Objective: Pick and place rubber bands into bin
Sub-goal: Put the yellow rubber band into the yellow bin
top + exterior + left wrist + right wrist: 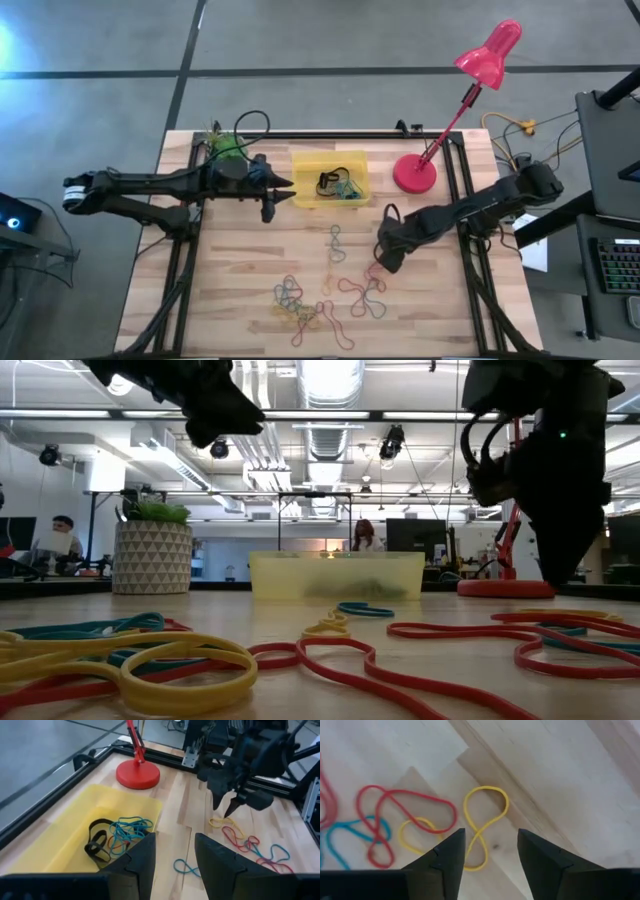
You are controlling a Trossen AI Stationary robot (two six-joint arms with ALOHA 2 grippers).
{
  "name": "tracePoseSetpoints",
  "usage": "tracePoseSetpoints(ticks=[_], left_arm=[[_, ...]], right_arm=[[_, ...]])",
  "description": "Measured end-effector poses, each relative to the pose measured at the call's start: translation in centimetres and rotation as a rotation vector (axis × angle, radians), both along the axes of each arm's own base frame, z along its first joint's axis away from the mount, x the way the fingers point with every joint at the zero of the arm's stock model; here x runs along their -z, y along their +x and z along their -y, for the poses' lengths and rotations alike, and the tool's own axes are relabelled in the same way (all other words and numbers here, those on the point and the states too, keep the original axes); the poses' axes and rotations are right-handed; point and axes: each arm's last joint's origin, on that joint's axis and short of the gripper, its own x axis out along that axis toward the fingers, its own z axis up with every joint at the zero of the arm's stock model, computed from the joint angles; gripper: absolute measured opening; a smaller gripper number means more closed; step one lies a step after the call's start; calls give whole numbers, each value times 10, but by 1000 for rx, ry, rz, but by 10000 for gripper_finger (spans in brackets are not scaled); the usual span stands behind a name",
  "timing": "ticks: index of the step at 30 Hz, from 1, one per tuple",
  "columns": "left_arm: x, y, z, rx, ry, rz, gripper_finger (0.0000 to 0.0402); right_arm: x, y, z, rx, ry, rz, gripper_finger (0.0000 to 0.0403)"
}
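Note:
Loose rubber bands [330,295] in red, yellow and blue lie on the wooden table near its front edge. The yellow bin [305,175] sits at the table's far middle, and several bands [117,835] lie in it. My right gripper [385,262] points down, open, just above a twisted yellow band [482,827]. That band lies flat on the wood between the fingers, which do not touch it. My left gripper [285,190] hangs open above the bin's left edge [75,845], holding nothing.
A red desk lamp's base [414,173] stands right of the bin. A white plant pot [153,555] sits at the far left corner. A black frame [455,170] borders the table. Bare wood lies between the bin and the loose bands.

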Motion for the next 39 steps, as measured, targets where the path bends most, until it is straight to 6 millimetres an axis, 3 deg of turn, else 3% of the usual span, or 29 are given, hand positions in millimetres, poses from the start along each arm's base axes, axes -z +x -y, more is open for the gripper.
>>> tracePoseSetpoints(ticks=[10,23,39], left_arm=[[-4,1,0,-1,3,34,121],[-5,1,0,-1,3,48,121],[-6,2,0,-1,1,52,121]], right_arm=[[20,5,-3,57,7,-80,180],[31,7,-17,113,21,-105,182],[34,-3,-33,124,-64,-135,144]])
